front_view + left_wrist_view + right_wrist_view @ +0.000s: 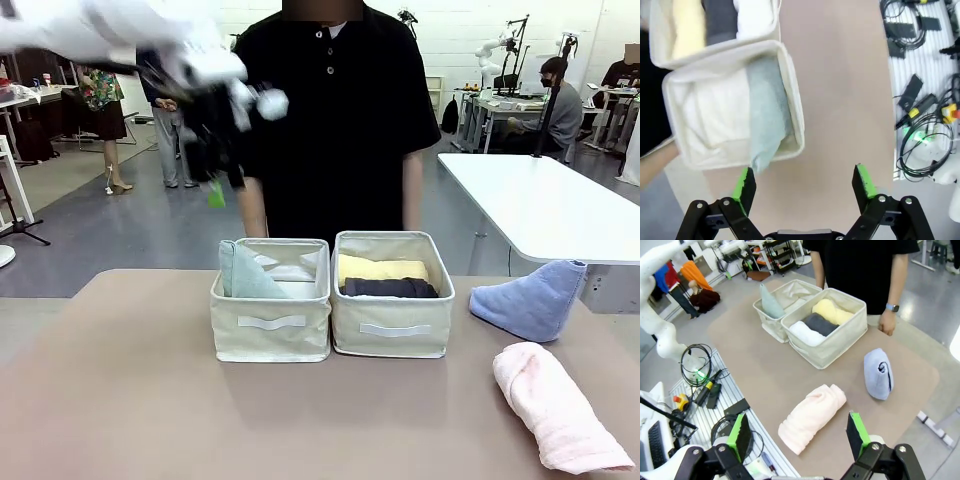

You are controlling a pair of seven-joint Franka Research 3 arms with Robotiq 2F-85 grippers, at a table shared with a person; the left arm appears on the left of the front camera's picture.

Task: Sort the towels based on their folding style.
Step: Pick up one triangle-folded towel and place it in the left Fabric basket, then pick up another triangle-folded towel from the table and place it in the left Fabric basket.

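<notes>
In the front view, two cream baskets are seen side by side at the centre of the table (120,400). The left basket (270,330) is occupied by a teal cone (243,272), leant against its left wall. A yellow roll (382,268) and a grey roll (390,288) are laid in the right basket (392,330). A blue cone (530,297) is set on the table at the right, and a pink roll (558,405) lies at the lower right. The left gripper (220,180) is smeared by blur at the upper left, in front of the person (340,110), and its opening cannot be read there.

In the left wrist view, that gripper's jaws are spread wide and empty over bare table at the bottom. The teal cone is seen along one wall of the left basket, its tip over the rim. The right basket is cut off by the top edge.

In the right wrist view, the right gripper (797,432) is held wide and empty at the bottom. The loosely rolled pink roll is just above it in the frame, and the blue cone is at the right. A white roll (807,333) is made out beside the grey roll.
</notes>
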